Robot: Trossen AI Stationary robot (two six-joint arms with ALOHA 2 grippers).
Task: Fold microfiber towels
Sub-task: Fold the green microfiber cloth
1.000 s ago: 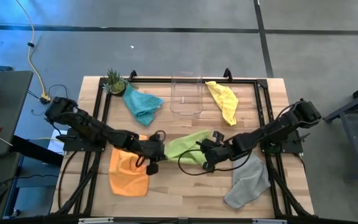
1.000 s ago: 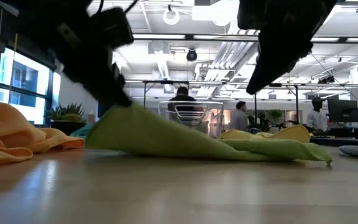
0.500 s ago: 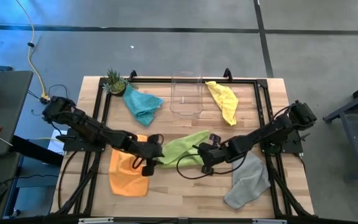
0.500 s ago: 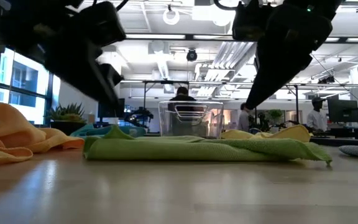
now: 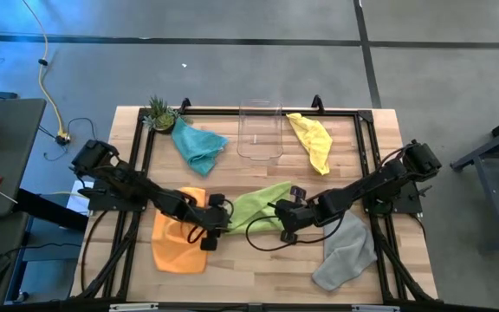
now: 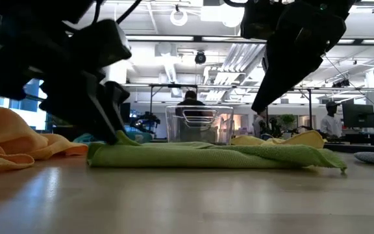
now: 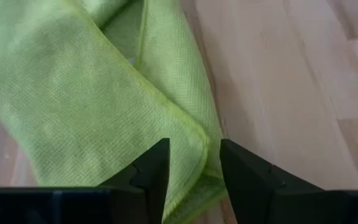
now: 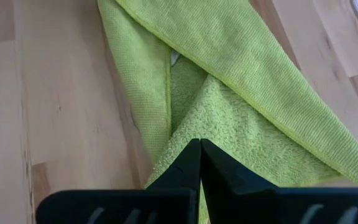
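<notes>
The lime green towel [image 5: 254, 206] lies flat on the table's middle as a long, loosely folded strip [image 6: 206, 155]. My left gripper [image 7: 194, 165] is open at the strip's left end, slanting down, one finger on either side of a rounded corner [image 7: 191, 134]. My right gripper [image 8: 199, 149] is shut and hangs above the strip's right part [image 6: 257, 107], clear of the cloth. The orange towel [image 5: 178, 238] lies crumpled under my left arm. The grey towel [image 5: 345, 251], the teal towel [image 5: 197, 146] and the yellow towel [image 5: 312, 140] lie apart on the table. My left gripper comes slanting down at the lime green towel's left end [image 6: 112, 133], with the rounded corner in the gap between its open fingers. Whether the fingers touch the cloth, I cannot tell. The towel lies flat on the table.
A clear plastic bin [image 5: 260, 130] stands at the far middle, between the teal and yellow towels. A small plant [image 5: 158, 113] sits at the far left corner. A black frame [image 5: 364, 139] runs around the tabletop. People stand in the room beyond the table.
My left gripper held the lime green towel's left end lifted in a peak. It has opened and let go, and that end has fallen flat onto the table. The gripper has then sunk down to the towel's left end. The towel's right end stayed where it was.
</notes>
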